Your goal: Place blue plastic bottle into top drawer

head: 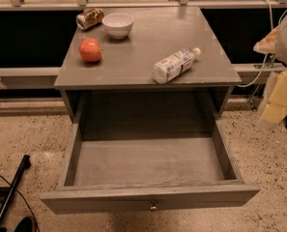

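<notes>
Open drawer [150, 197], bottle [174, 65] apart from far-right gripper [279, 99]

Blue plastic bottle [174, 65] down, top drawer [148, 162] open
I see it lying on the surface [133, 62], front right; gripper [278, 98] at the right edge.

The jaws hang off the right side of the grey bench [133, 62]. Nearest them on its top lies the blue plastic bottle [174, 65], on its side, white cap pointing toward the jaws. Farther from them sits a round red fruit [90, 50]. At the back stands a white bowl [118, 24], and just beyond it, farthest from the jaws, a brown can [90, 18] lies on its side.
</notes>
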`<action>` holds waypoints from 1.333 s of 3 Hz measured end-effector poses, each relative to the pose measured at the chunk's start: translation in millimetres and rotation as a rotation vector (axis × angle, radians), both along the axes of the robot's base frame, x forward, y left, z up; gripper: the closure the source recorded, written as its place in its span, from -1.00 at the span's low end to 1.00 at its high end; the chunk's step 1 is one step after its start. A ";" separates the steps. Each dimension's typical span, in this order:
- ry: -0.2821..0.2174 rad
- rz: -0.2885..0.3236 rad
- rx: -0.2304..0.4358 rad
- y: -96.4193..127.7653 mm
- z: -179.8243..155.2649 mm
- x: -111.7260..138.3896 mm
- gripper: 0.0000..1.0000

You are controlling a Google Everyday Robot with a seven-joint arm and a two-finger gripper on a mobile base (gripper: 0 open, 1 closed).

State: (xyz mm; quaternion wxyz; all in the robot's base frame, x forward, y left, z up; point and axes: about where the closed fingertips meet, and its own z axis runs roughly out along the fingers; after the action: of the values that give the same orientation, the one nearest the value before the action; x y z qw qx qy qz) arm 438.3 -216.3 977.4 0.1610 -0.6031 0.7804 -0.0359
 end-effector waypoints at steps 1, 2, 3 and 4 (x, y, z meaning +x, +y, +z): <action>0.000 0.000 0.000 0.0 0.0 0.0 -1.00; -0.008 -0.006 -0.029 -2.4 1.3 -0.2 -1.00; -0.093 0.138 -0.157 6.5 -2.8 59.4 -1.00; -0.148 0.314 -0.296 14.6 -12.6 119.3 -1.00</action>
State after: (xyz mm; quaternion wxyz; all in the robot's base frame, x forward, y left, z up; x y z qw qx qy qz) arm 557.5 -201.7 964.9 0.1314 -0.7300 0.6492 -0.1686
